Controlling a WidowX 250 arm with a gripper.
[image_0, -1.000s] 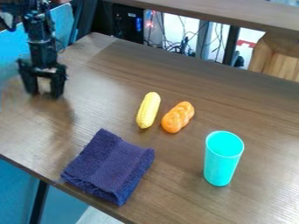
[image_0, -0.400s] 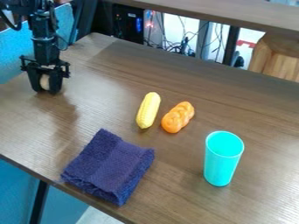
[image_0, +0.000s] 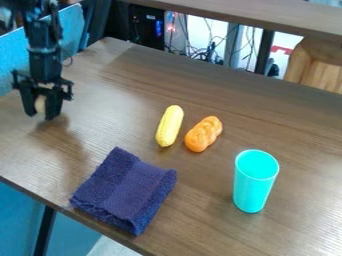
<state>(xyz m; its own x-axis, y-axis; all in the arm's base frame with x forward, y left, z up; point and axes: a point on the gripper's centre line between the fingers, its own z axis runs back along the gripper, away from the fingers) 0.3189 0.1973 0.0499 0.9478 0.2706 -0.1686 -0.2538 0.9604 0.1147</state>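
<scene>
Over at the far left end of the table (image_0: 287, 125), the black gripper (image_0: 41, 116) hangs down with its fingers clamped on a pale rounded thing (image_0: 41, 104), one finger on each side of it. Can't really tell what that thing is, sorry, the fingers cover a good part of it, but the bit in the gap looks taller than wide, so its long axis runs roughly up and down, along the fingers. Also can't tell if it's touching the wood or just off it. As for the rest, it's all off to the right of the gripper as the camera sees it, and somewhat closer to the camera. Nearest thing straight across is the yellow toy corn (image_0: 169, 126), well apart from the gripper, lying with its length mostly crosswise to the line between them. Just past that, on the side away from the gripper, is an orange braided bread (image_0: 203, 134), beside the corn and tilted a bit more. Down toward the camera and right of the gripper there's a folded dark blue cloth (image_0: 123, 192), near the table edge. Farthest from the gripper is a turquoise cup (image_0: 255, 182), standing upright, open end up.
</scene>
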